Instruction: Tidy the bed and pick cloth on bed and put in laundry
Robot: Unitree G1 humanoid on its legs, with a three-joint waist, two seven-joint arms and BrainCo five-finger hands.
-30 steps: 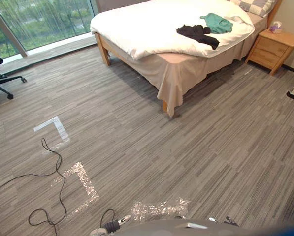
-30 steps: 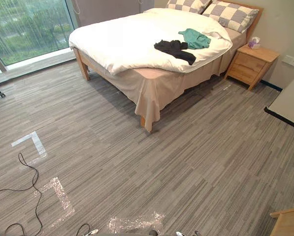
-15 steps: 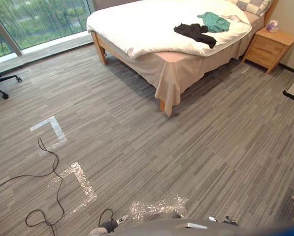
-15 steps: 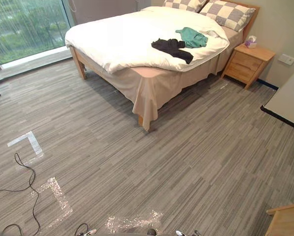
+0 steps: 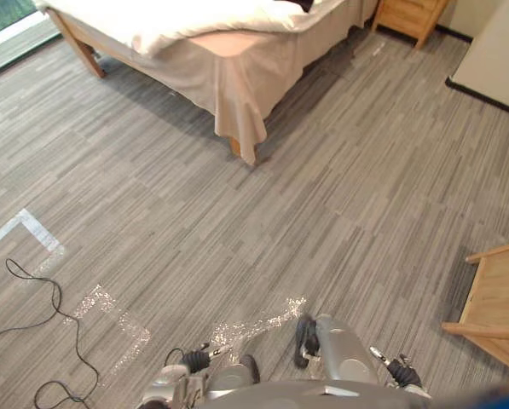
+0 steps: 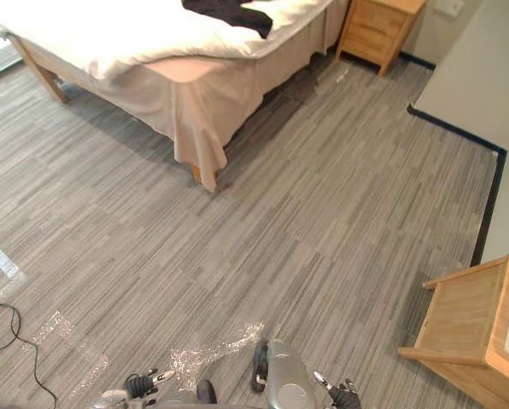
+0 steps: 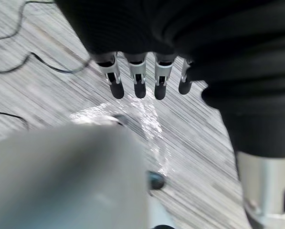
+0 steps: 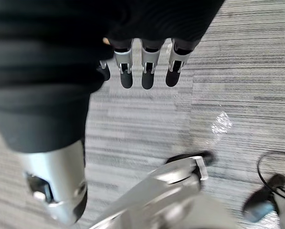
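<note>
Black cloth (image 6: 228,12) lies on the bed (image 6: 83,34). L hand (image 7: 138,78) & R hand (image 8: 147,71) hang well apart from it over the floor (image 6: 322,213), both uncurled, holding nothing.

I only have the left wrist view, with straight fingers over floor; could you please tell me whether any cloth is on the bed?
Observer: Yes, a black cloth lies on the bed, at the top edge of the right eye view.
Operator: Thank you; is the right hand holding anything?
Observer: No, the right hand hangs empty over the floor, fingers straight.
Operator: What stands beside the bed?
Observer: A wooden nightstand, to its right in that eye view.
</note>
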